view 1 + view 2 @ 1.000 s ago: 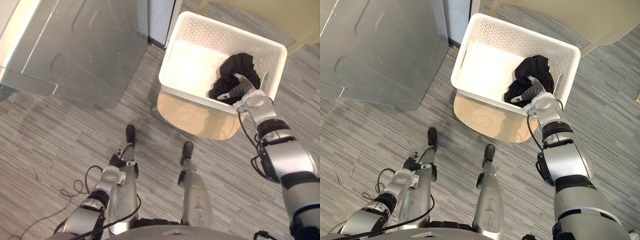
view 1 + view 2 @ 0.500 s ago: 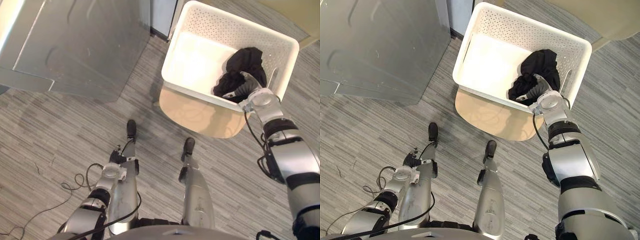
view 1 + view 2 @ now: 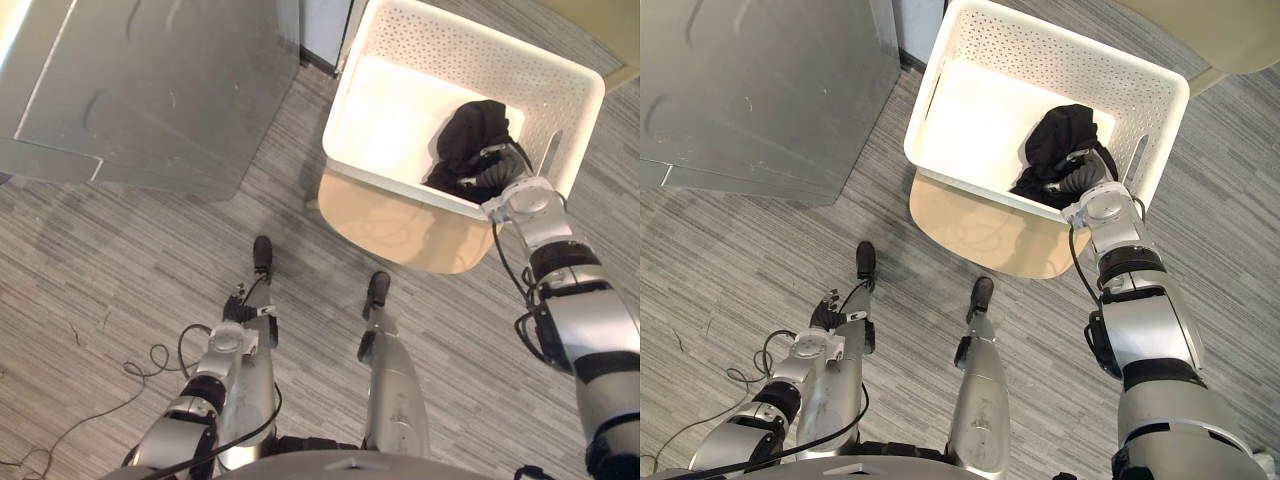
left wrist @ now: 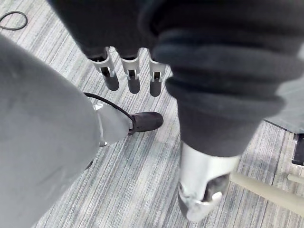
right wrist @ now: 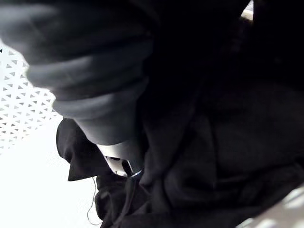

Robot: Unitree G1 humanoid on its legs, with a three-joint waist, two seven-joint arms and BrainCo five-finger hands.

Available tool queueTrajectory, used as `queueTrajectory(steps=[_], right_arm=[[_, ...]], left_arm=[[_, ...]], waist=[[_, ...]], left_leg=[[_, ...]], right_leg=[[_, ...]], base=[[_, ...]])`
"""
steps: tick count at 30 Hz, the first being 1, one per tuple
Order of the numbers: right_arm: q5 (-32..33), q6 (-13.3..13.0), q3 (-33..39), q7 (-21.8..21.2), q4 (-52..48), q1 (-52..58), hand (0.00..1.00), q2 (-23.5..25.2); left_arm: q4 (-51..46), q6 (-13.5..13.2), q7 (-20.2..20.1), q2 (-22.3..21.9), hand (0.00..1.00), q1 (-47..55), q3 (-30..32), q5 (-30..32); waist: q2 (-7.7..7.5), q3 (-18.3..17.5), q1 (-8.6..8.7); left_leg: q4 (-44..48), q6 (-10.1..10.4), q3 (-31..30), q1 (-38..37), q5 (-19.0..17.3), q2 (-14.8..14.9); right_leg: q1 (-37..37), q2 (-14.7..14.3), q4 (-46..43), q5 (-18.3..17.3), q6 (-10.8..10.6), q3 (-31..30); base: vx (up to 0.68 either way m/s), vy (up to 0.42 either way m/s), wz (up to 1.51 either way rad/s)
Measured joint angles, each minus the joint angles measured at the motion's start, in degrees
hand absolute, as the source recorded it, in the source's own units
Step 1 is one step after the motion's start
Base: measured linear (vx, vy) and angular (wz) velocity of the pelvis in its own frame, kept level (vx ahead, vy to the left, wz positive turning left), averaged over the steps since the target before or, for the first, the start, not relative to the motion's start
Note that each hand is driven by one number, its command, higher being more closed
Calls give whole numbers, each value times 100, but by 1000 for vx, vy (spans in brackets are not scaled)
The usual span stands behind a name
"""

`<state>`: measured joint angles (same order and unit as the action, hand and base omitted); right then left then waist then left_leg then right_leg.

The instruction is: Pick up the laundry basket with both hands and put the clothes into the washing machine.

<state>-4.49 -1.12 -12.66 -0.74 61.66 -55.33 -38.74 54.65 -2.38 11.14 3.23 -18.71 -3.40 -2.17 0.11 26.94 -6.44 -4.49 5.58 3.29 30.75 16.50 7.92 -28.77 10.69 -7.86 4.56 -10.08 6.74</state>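
A white perforated laundry basket (image 3: 450, 40) stands on a round beige stool (image 3: 400, 228). A heap of black clothes (image 3: 478, 130) lies in its right half. My right hand (image 3: 497, 172) reaches over the near rim into the basket, its fingers curled into the black clothes (image 5: 228, 133); the thumb (image 5: 118, 159) presses into the cloth in the right wrist view. My left hand (image 3: 243, 310) hangs low by my side, far from the basket, open, with its fingers (image 4: 129, 78) straight above the floor.
A large grey metal appliance (image 3: 150, 90) with a sloping panel stands to the left of the basket. A beige piece of furniture (image 3: 595, 20) sits behind the basket at the upper right. Grey striped floor (image 3: 120, 270) lies open in front of the stool.
My right hand's fingers, stretched over the black clothes a second ago, have curled into them. The whole picture has shifted a little. The left hand has stayed put.
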Motion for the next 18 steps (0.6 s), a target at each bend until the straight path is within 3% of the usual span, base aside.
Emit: queueTrajectory(steps=[12, 14, 17, 18], right_arm=[[272, 29, 426, 13, -10, 112, 100, 70], [537, 43, 648, 77, -34, 139, 100, 149], [1452, 95, 1122, 280, -82, 299, 100, 356], [2033, 85, 1387, 384, -152, 355, 100, 461]], left_arm=[[-16, 0, 9, -2, 0, 15, -8, -49], [-28, 0, 9, -7, 0, 16, -6, -100], [-62, 2, 14, -67, 0, 21, 61, -218], [-119, 4, 23, -108, 0, 21, 129, -229]], waist=[[5, -22, -15], [5, -45, -4], [4, -136, -4], [4, -141, 7]], left_leg=[[0, -10, -9, 8, 24, -1], [0, -10, -7, 8, 24, 0], [1, -10, 3, 6, 24, 2], [1, -10, 7, -13, 24, 3]], right_leg=[[-15, -1, -18, 2, 1, -1], [-14, -3, -13, 3, 2, -1], [-8, -5, 9, 6, 2, -6], [13, -5, 14, 7, 3, -6]], base=[[24, -36, 0], [0, 0, 0], [0, 0, 0], [0, 0, 0]])
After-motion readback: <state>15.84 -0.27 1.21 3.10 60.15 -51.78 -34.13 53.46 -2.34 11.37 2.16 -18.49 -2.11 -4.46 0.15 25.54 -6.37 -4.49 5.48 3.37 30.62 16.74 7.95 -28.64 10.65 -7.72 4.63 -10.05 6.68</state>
